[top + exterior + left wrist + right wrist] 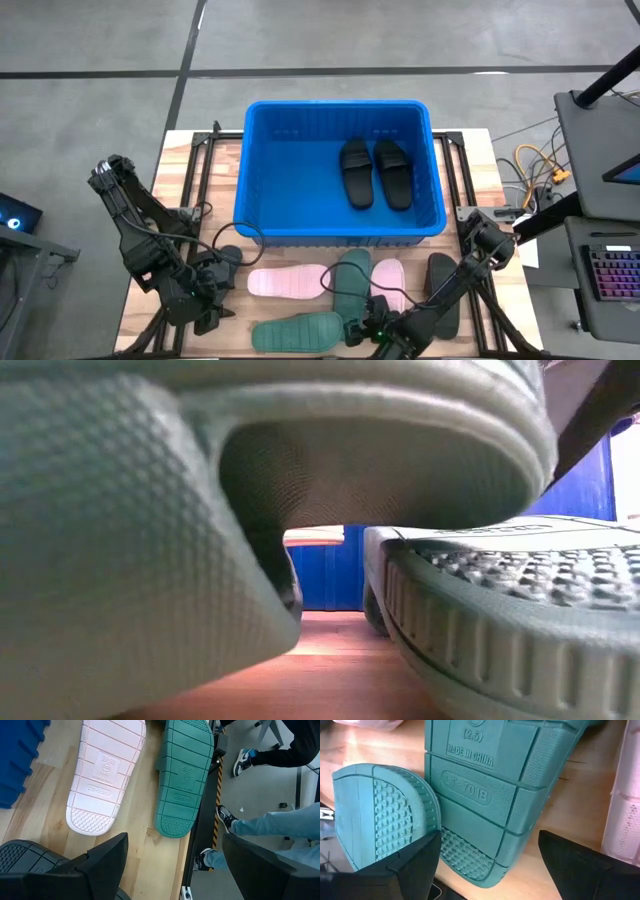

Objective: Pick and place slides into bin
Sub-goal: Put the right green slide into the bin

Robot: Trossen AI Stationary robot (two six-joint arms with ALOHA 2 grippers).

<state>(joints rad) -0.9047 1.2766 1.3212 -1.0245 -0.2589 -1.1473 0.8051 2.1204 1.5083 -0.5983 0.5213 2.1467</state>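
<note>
The blue bin (340,104) stands at the far middle of the table, with two black slides (356,172) lying inside. On the wood in front of it lie two pale pink slides (288,282) (390,278) and two green ones (352,285) (298,333), soles up. My right gripper (490,845) is open and low over the near edge. Its fingers stand on either side of one green slide's end (470,860). The other green slide (375,815) lies beside it. My left gripper (175,845) is open above the table's near left.
A charcoal slide (443,290) lies by the right arm and another dark slide (20,857) lies under my left gripper. The low view is filled by green slides (470,610) close up. People's legs and shoes (270,825) show beyond the table's near edge.
</note>
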